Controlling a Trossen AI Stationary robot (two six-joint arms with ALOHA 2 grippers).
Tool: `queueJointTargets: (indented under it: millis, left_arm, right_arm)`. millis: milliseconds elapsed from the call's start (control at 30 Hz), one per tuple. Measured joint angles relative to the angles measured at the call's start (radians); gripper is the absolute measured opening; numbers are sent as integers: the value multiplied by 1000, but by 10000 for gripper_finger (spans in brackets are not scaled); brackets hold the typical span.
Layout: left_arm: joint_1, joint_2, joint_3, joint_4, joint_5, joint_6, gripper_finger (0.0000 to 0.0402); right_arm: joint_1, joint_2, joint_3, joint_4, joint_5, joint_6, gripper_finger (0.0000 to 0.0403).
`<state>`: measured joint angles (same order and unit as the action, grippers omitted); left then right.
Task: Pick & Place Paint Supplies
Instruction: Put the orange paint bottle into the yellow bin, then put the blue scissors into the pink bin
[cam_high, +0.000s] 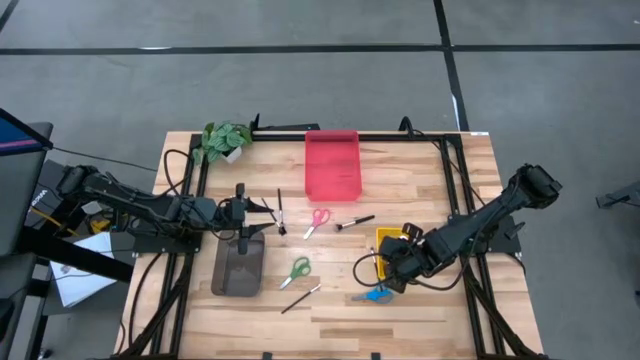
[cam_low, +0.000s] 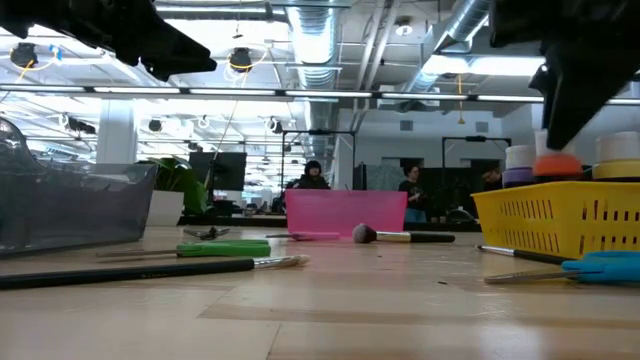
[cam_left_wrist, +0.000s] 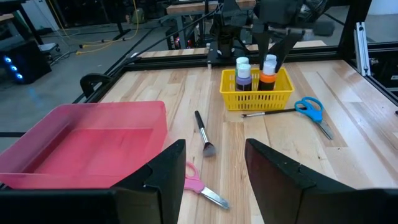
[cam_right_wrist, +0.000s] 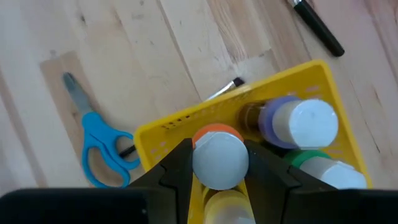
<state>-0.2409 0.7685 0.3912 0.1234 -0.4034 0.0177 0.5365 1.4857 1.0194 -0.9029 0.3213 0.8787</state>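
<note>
While the right gripper (cam_right_wrist: 217, 177) hangs over the yellow basket (cam_right_wrist: 186, 118), its fingers close on the white cap of the orange bottle (cam_right_wrist: 219, 155), which stands in the basket beside a purple bottle (cam_right_wrist: 298, 121). Blue scissors (cam_right_wrist: 102, 152) lie on the counter (cam_high: 420, 180) just beside the basket. Over the grey tray (cam_high: 238, 268), the left gripper (cam_left_wrist: 214, 177) holds its fingers partly open and empty.

The wooden surface (cam_high: 420, 190) carries a red tray (cam_high: 332, 163), grey tray (cam_high: 238, 268), yellow basket (cam_high: 388, 240), potted plant (cam_high: 224, 139), three scissors and brushes.
</note>
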Motion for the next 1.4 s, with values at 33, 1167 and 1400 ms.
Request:
queueJointTargets:
  millis: [33, 1167, 1400]
  left_arm:
    - [0, 0, 0, 1, 0, 0, 158]
    - [0, 0, 0, 15, 0, 2, 158]
    - [0, 0, 0, 17, 0, 4, 158]
  right_arm:
    - [0, 0, -13, 9, -3, 0, 109]
    - [71, -243, -40, 48, 191, 156, 213]
    - [110, -228, -39, 92, 152, 243, 213]
